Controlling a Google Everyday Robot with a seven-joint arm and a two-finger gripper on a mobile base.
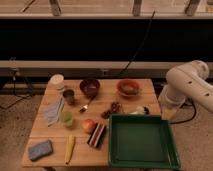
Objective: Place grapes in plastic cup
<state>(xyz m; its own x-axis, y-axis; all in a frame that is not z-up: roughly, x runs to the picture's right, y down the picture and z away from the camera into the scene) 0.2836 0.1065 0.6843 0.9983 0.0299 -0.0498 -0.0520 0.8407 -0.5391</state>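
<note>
**Table inspection: grapes lie on the table top, outside the plastic cup**

Containers. The plastic cup [67, 118] stands upright in the left half of the table [125, 102], near the left edge. What it holds cannot be told. A dark grey cup [69, 96] stands behind it, toward the far edge. A white round container [57, 81] sits at the far left corner. A dark brown bowl [90, 87] is at the middle of the far edge, its contents unclear. An orange bowl [129, 87] stands toward the far right corner with something greenish in it. A green tray [142, 142] fills the near right corner, and its green floor shows.

Task item. The grapes [112, 109] lie on the wood at the table's middle, between the dark brown bowl and the tray's far rim, well apart from the plastic cup.

Surroundings. Between the grapes and the plastic cup lie a spoon [86, 106] and, nearer the near edge, an apple [89, 125]. A dark box [96, 135] lies just beside the apple against the tray's left rim. A grey cloth [52, 111] lies at the left edge, just beside the plastic cup. A blue sponge [40, 149] sits at the near left corner, with a yellow banana [70, 149] beside it.

Gripper. The gripper [162, 109] is raised at the right edge, just past the tray's far rim and near the grapes on their right. Whether it is released or clenched cannot be told.
</note>
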